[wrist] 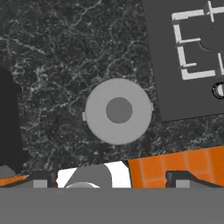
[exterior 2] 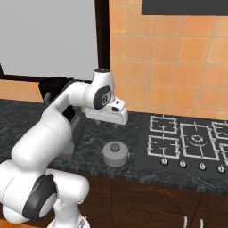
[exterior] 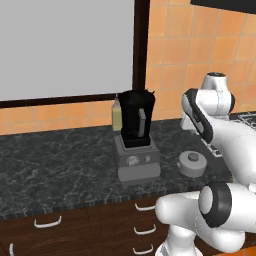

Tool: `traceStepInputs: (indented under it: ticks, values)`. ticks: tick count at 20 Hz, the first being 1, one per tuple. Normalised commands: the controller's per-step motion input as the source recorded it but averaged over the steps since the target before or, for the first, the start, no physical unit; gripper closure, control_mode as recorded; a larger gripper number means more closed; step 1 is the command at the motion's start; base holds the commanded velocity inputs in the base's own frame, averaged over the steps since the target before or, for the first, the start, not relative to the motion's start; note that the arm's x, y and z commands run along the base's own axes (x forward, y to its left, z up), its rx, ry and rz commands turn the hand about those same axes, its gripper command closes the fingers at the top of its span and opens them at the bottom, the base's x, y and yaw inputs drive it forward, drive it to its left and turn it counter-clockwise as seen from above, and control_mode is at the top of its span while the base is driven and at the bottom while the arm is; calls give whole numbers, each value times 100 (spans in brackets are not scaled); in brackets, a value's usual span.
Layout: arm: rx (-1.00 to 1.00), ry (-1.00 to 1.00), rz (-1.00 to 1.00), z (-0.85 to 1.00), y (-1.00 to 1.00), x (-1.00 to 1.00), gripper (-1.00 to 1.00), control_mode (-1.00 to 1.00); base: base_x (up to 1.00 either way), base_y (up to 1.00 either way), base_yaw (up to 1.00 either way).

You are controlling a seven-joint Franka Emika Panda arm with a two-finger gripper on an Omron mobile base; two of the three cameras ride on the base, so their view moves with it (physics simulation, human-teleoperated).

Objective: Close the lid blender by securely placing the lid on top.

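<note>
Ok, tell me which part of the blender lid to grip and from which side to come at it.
Grip the raised knob at the centre of the lid, coming straight down from above. The lid lies flat on the counter, knob up, between the blender and the stove, so its low rim offers little to pinch, I'd judge. The gripper is above it.

In the right base view the blender (exterior 2: pixel 67 107) was largely hidden behind the arm; only dark portions showed. The pale bottle (exterior: pixel 116 114) stood partly concealed behind the jar in the left base view. The hob (exterior 2: pixel 187 142) was cut off by the right edge. The gripper (wrist: pixel 109 178) showed only fingertip stubs at the hand view's bottom; its jaw spacing could not be judged.
</note>
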Motion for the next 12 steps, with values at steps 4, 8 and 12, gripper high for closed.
traceStepInputs:
  ticks: [4, 8, 12]
  values:
    - [0, 6, -9, -25, -12, 0, -100, -100, 0, 0, 0]
    - [0, 2, -2, -37, 0, -16, -100, -100, 0, 0, 0]
    - [0, 4, 0, -37, 0, -22, -100, -100, 0, 0, 0]
